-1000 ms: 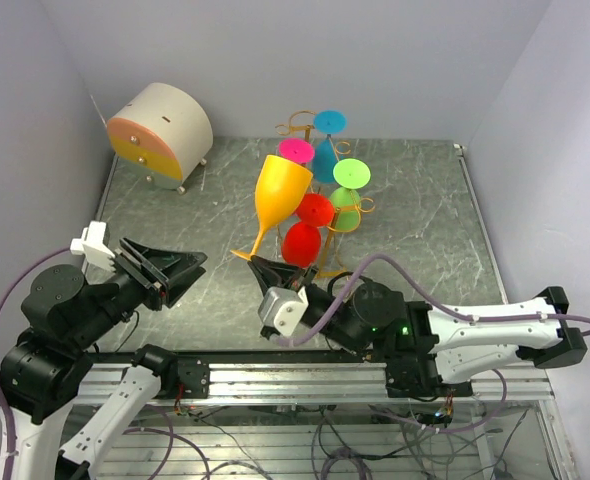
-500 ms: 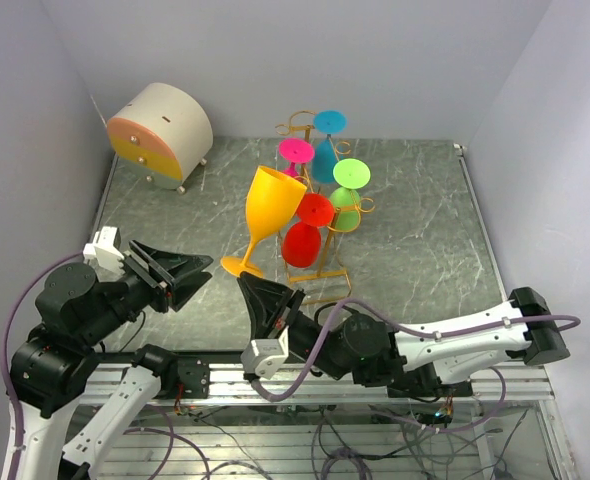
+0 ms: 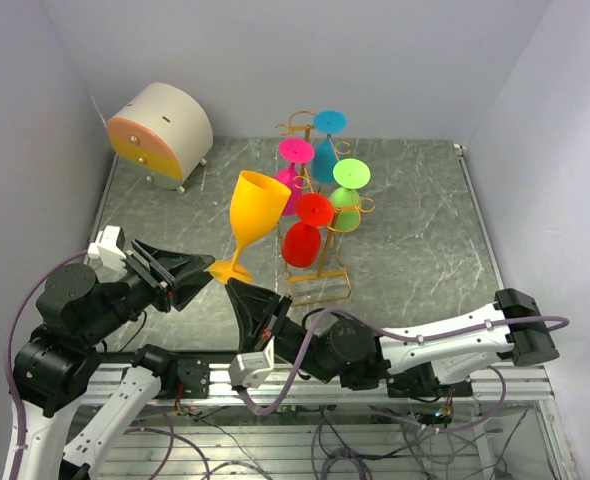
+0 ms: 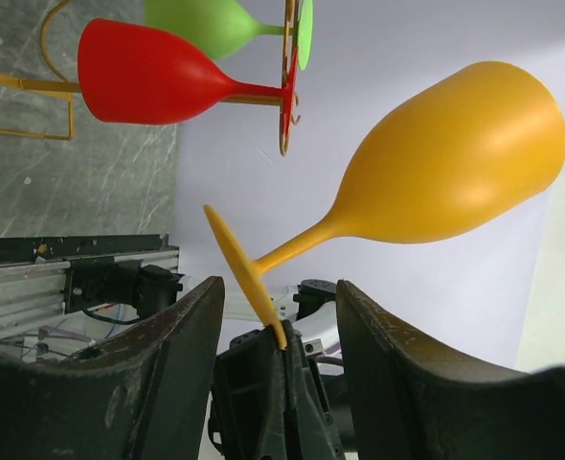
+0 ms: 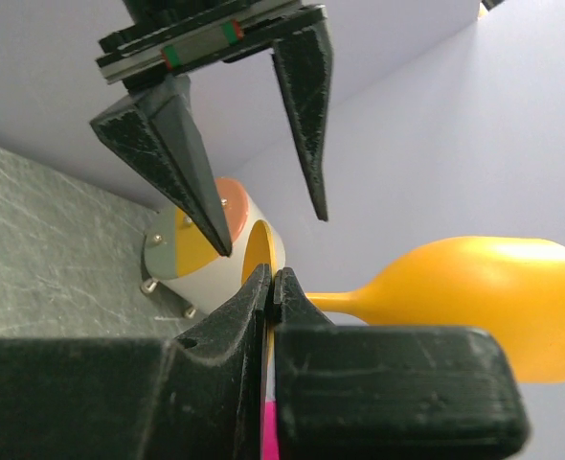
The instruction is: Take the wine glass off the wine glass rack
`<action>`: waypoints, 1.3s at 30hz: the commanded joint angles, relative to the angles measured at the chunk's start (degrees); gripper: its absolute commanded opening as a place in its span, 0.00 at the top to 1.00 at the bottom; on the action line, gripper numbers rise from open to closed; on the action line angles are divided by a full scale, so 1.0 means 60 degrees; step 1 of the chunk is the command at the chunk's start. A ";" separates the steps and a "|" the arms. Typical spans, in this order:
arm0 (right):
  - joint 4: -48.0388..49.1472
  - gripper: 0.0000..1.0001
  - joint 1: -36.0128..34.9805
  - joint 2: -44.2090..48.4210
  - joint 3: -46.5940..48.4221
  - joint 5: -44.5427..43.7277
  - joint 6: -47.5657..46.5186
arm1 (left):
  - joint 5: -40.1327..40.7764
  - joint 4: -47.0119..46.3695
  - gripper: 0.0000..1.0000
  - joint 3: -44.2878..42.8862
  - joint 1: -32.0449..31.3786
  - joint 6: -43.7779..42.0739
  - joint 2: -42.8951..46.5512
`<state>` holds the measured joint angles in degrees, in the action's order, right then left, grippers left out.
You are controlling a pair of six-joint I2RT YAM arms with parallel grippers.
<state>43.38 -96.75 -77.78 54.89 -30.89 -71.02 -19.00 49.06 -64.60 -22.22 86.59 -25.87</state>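
An orange wine glass hangs in the air to the left of the wine glass rack, apart from it. My right gripper is shut on the rim of its round foot, with the bowl pointing up and away. My left gripper stands open right at that foot, one finger on each side of the disc, not touching it. The golden wire rack still carries a red glass, a green one, a pink one and a blue one.
A round cream drawer box with an orange and yellow front stands at the back left of the grey marbled table. Pale walls close in the left, back and right sides.
My right arm has carried the orange glass left and toward the near edge, away from the rack. The glass foot now sits between my left gripper's open fingers.
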 commanded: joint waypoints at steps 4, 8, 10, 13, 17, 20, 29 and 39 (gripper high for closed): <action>0.0620 1.00 -0.0863 -0.0279 0.0205 0.0279 -0.0305 | -0.0699 -0.0468 0.41 0.0069 0.0041 0.0035 -0.0060; 0.0845 1.00 -0.1022 -0.0399 0.0237 0.0297 -0.0542 | -0.0764 -0.0579 0.44 0.0155 0.0056 0.0001 -0.0043; 0.0983 1.00 -0.1104 -0.0486 0.0235 0.0300 -0.0737 | -0.0803 -0.0594 0.44 0.0236 0.0059 -0.0040 -0.0027; 0.1064 1.00 -0.1203 -0.0549 0.0255 0.0328 -0.0906 | -0.0863 -0.0710 0.45 0.0373 0.0056 -0.0017 0.0024; 0.1059 1.00 -0.1361 -0.0583 0.0315 0.0360 -0.1002 | -0.0878 -0.0756 0.50 0.0388 0.0074 -0.0089 -0.0020; 0.1197 1.00 -0.1485 -0.0578 0.0257 0.0285 -0.1072 | -0.0838 -0.0723 0.64 0.0394 0.0077 -0.0208 -0.0039; 0.1889 0.94 -0.2190 -0.0126 -0.0203 -0.0814 -0.1050 | -0.0730 -0.1224 0.93 0.0830 0.0079 -0.0483 0.0187; 0.1224 0.65 -0.4469 0.0629 -0.1060 -0.5904 0.0073 | 0.0301 -0.2726 0.93 0.2062 0.0071 -0.0967 0.1042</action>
<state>50.06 -97.34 -77.91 49.84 -46.81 -76.47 -19.73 39.38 -56.05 -21.96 83.31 -23.14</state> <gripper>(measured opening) 0.327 0.083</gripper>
